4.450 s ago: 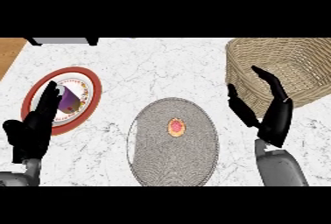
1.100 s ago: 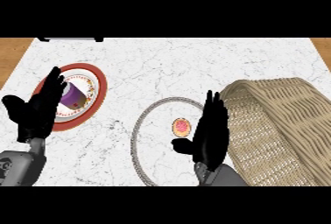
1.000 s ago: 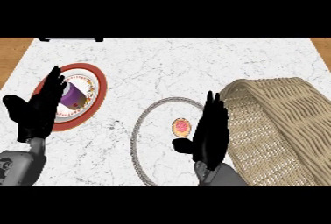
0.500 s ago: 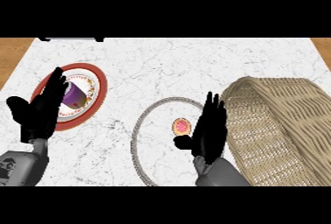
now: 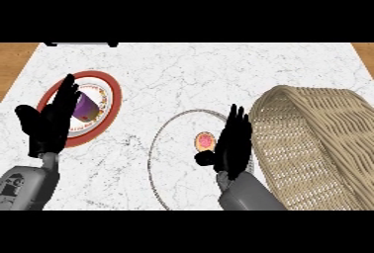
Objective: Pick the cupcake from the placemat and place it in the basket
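Observation:
A small cupcake (image 5: 205, 142) with pink top sits on the round grey placemat (image 5: 172, 148) at the counter's middle. My right hand (image 5: 234, 143) stands edge-on just right of the cupcake, fingers straight and open, thumb close below the cupcake. It covers the placemat's right part. The large wicker basket (image 5: 314, 148) lies directly to the right of that hand. My left hand (image 5: 51, 123) rests open at the left, fingers up, over the edge of a red-rimmed plate.
The red-rimmed plate (image 5: 102, 99) with a purple object (image 5: 87, 105) on it sits at the left. A wooden floor shows beyond the white marble counter's left and right top corners. A dark item (image 5: 80, 44) lies at the far edge.
Since 4.5 s ago the right hand has come from beside the basket down to the cupcake's right side. Over the last second it edged a little closer; the left hand shifted slightly to the right.

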